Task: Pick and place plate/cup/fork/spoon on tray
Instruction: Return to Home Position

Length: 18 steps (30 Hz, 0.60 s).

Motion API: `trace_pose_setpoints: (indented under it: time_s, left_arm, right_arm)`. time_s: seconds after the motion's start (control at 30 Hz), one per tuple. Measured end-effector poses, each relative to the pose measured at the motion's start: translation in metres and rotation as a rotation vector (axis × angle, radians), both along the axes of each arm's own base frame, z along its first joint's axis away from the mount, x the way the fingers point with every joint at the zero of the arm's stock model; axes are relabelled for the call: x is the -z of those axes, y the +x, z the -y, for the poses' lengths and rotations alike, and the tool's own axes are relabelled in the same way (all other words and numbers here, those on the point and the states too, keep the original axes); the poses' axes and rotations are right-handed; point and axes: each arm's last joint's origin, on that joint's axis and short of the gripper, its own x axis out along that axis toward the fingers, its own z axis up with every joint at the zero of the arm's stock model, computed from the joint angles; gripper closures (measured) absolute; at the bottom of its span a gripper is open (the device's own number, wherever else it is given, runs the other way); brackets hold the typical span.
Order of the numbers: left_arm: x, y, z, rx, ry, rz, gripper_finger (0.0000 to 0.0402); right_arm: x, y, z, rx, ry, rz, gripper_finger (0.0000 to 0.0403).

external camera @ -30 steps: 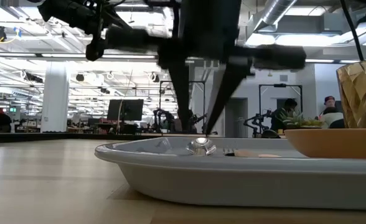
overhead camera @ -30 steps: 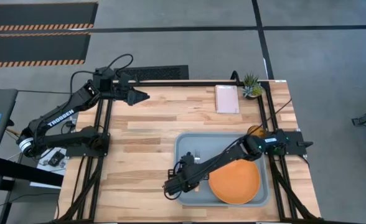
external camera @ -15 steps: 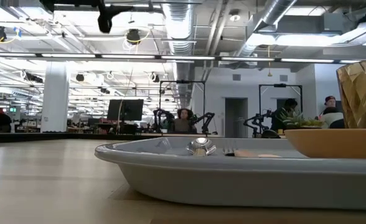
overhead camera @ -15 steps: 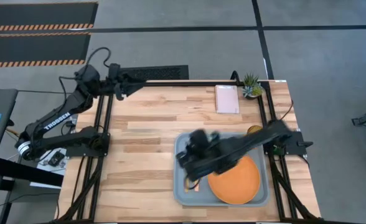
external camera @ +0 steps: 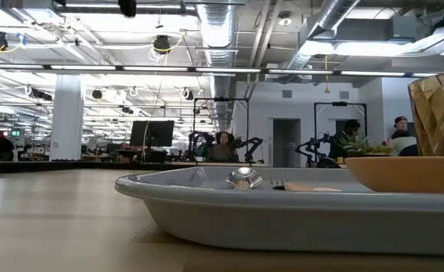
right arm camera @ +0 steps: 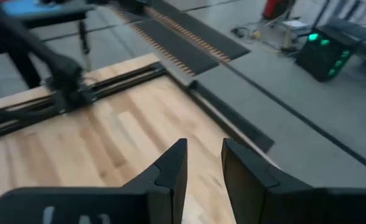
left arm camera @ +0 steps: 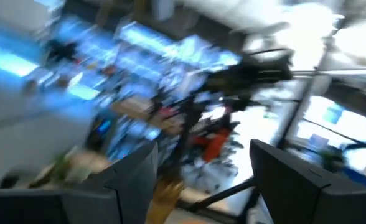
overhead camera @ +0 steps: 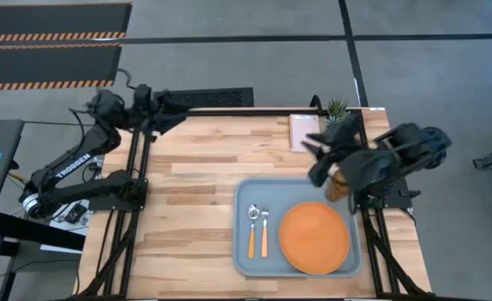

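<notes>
The grey-blue tray (overhead camera: 244, 194) lies on the table's near right part. On it the orange plate (overhead camera: 315, 238) lies flat at its right. The spoon (overhead camera: 252, 229) and fork (overhead camera: 263, 230) lie side by side at its left, heads toward the far edge. The amber cup (overhead camera: 339, 181) stands on the tray at its far right corner, partly hidden by my right arm; it also shows in the low view (external camera: 437, 113). My right gripper (overhead camera: 311, 146) is raised above the table's far right, narrowly open and empty. My left gripper (overhead camera: 181, 110) is raised at the far left corner, open and empty.
A pale pink pad (overhead camera: 304, 132) and a small potted plant (overhead camera: 339, 114) sit at the far right edge. Bare wood stretches left of the tray (overhead camera: 187, 192). People stand in the room far behind the table in the low view (external camera: 350, 136).
My right gripper has risen from the tray's near left part and swung toward the table's far right, above the cup. The spoon and fork stay lying on the tray. My left gripper has drawn back toward the far left corner and tipped upward.
</notes>
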Motion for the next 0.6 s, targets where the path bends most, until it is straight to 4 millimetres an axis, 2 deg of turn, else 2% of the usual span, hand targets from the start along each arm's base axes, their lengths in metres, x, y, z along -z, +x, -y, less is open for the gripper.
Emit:
trace_pose_setpoints:
  time_s: [0.13, 0.27, 0.33, 0.47, 0.6]
  left_arm:
    - [-0.014, -0.003, 0.004, 0.086, 0.08, 0.106, 0.0162]
    - [-0.016, -0.004, 0.004, 0.086, 0.1, 0.121, 0.0162]
    - [-0.015, -0.004, 0.003, 0.06, 0.109, 0.118, 0.0162]
    - [-0.012, -0.003, 0.001, -0.001, 0.126, 0.11, 0.0162]
    - [-0.007, -0.001, -0.001, -0.041, 0.147, 0.074, 0.0162]
  right_arm:
    - [0.0, -0.043, 0.019, 0.041, 0.015, 0.061, 0.0283]
    - [0.016, -0.087, 0.027, 0.015, 0.012, 0.182, 0.0283]
    - [0.032, -0.106, 0.031, 0.014, 0.025, 0.274, 0.0283]
    - [0.076, -0.137, 0.043, -0.001, 0.089, 0.445, 0.0283]
    - [0.124, -0.155, 0.054, 0.016, 0.147, 0.57, 0.0283]
